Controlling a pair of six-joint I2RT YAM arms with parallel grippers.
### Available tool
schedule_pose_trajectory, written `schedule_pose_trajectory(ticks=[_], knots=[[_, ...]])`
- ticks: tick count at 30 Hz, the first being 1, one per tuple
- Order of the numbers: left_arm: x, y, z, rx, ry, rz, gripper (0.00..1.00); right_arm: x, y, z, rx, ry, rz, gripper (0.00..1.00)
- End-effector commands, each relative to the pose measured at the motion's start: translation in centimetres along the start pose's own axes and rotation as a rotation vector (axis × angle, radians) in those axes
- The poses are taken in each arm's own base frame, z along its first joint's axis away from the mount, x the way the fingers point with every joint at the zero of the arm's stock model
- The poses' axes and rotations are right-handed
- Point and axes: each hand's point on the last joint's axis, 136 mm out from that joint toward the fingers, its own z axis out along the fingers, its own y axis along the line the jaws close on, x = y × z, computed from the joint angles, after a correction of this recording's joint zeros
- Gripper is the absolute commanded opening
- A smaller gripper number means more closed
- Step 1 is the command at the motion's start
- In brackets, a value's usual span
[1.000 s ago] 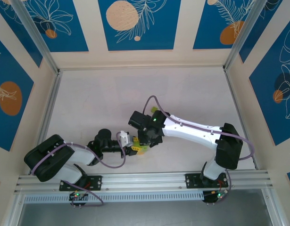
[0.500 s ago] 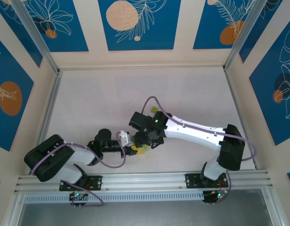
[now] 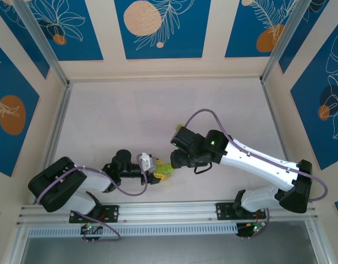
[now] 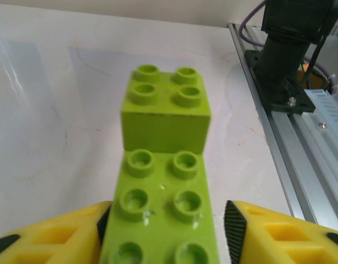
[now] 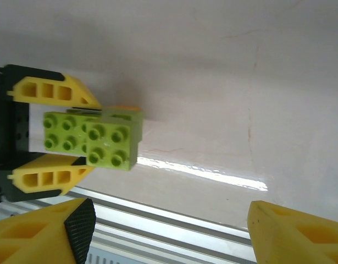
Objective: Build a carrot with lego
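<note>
The lego carrot (image 3: pixel 166 171) lies low over the table near the front rail. In the left wrist view a long lime-green brick (image 4: pixel 158 187) carries a square lime-green brick (image 4: pixel 166 104) on its far end. My left gripper (image 4: pixel 166 225) stands around the long brick: the left pad touches it and a narrow gap shows at the right pad (image 4: pixel 234 220). The right wrist view shows the same square brick (image 5: pixel 111 144), the long brick (image 5: pixel 61 129) and an orange sliver (image 5: pixel 123 109) behind them. My right gripper (image 5: pixel 169 236) is open and holds nothing, a little right of the carrot (image 3: pixel 178 159).
An aluminium rail (image 3: pixel 169 209) runs along the near edge, close to the bricks (image 5: pixel 185 220). The right arm's black base (image 4: pixel 287 49) stands by the rail. Frame posts and printed walls enclose the white table (image 3: pixel 158 110).
My right gripper opened, let go of the square lime-green brick and pulled back to the right. My left gripper's jaws loosened around the long brick.
</note>
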Motion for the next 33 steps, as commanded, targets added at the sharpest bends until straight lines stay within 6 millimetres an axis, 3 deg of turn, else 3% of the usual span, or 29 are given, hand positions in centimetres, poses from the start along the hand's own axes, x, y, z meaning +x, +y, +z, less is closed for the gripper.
schedule_pose_trajectory(ticks=[1, 4, 12, 20, 33], knots=[[0.1, -1.1, 0.3, 0.063, 0.006, 0.017, 0.74, 0.9, -1.5, 0.2, 0.047, 0.023, 0.019, 0.73], [0.0, -1.1, 0.2, 0.059, 0.006, 0.021, 0.99, 1.5, -1.6, 0.8, 0.053, 0.046, 0.021, 0.72], [-0.3, -0.1, -0.2, -0.017, -0.003, 0.033, 0.99, 4.1, -0.3, 3.9, 0.043, 0.133, 0.021, 0.71], [-0.2, 0.2, -0.1, -0.032, 0.002, 0.029, 0.99, 4.8, 1.0, 5.8, 0.055, 0.182, 0.001, 0.71], [0.0, 0.2, 0.1, -0.021, 0.014, 0.022, 0.99, 4.1, -2.0, 6.3, 0.143, 0.187, 0.066, 0.69]])
